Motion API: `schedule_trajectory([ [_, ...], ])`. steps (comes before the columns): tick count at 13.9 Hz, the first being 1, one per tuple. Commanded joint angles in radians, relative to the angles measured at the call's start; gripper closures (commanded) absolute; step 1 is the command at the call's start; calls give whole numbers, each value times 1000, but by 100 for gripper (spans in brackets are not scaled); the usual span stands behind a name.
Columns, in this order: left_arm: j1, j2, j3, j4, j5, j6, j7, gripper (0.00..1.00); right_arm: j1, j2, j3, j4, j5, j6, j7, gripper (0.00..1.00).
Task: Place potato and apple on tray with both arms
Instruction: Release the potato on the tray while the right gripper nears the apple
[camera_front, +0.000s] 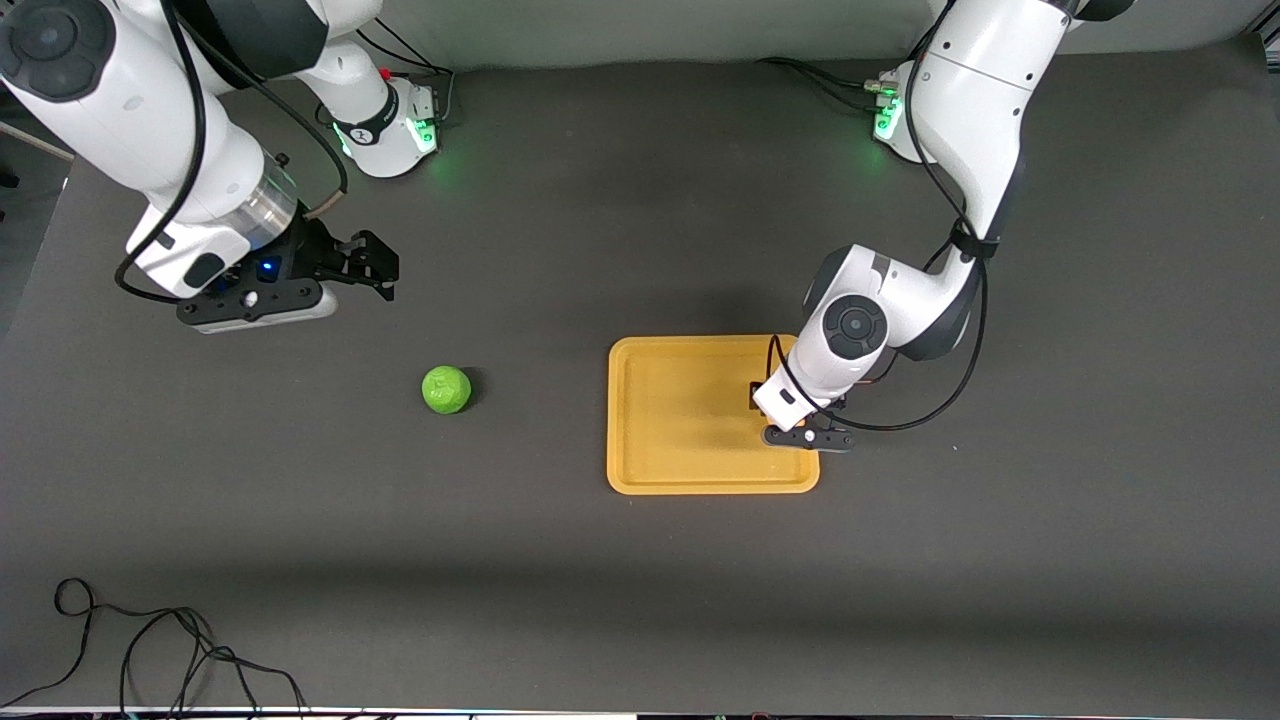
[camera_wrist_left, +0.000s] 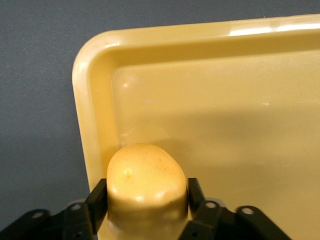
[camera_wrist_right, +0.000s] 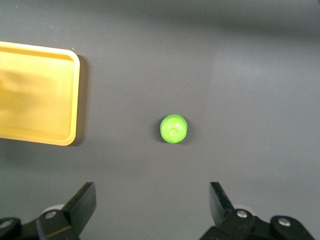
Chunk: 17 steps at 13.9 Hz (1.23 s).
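Dark grey tabletop (camera_front: 640, 600), nothing fancy, two white arms bolted along the top of the frame.

So the potato (camera_wrist_left: 145, 175) is down inside the tray (camera_front: 640, 480), near one rounded corner at the end closest to the left arm's base. In the left wrist view the left gripper (camera_wrist_left: 146, 189) has a black finger on each side of it and is opening, so I'd call that releasing the potato. Can't honestly tell whether it's resting on the tray floor or hanging a hair above it. From the front camera the arm's wrist covers the potato completely.

The tray sits around the middle of the frame, slightly low. The apple (camera_front: 446, 389) is on bare tabletop beside it, toward the right arm's end, well apart from the tray and untouched.

The right gripper (camera_front: 375, 265) hangs up in the upper part of the frame over bare tabletop with its fingers spread wide and nothing in them. Its wrist camera looks straight at the apple, so it's lined up-ish but not on it.

Progress, as I read it: the potato half is basically there, it's just being let go. The apple half hasn't started.

Head count: one potato, one apple, one tray, two arms. Plus a loose black cable (camera_front: 150, 650) looping along the bottom of the frame.
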Motion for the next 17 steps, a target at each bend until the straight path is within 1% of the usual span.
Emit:
schedule_trajectory([
  [1,-18,-14,13,-7,11,4,-33,0,-3,-27,-13,-113,8,99,6,0],
  [3,-20,-20,13,-6,13,-3,-99,0,-3,-30,-28,-208,10,208,5,0],
  [5,-9,-57,15,-6,13,-23,-111,0,0,-27,-28,-315,10,331,5,0],
  [7,0,-110,33,7,11,-118,-110,0,-3,-24,-31,-459,10,507,-4,0],
  [9,3,-187,82,25,13,-217,-96,0,-2,-1,-31,-573,10,676,-3,0],
  [10,5,-222,113,36,13,-271,-88,0,0,31,-30,-602,11,743,-1,0],
  [11,11,-253,136,48,13,-319,-63,0,0,68,-30,-609,13,778,-1,0],
  [12,29,-282,141,57,13,-363,-14,0,0,98,-30,-609,16,792,-1,0],
  [15,134,-380,138,100,11,-541,155,0,15,164,-30,-620,45,865,0,0],
  [17,163,-437,139,132,11,-658,200,0,15,224,-30,-623,45,932,11,0],
])
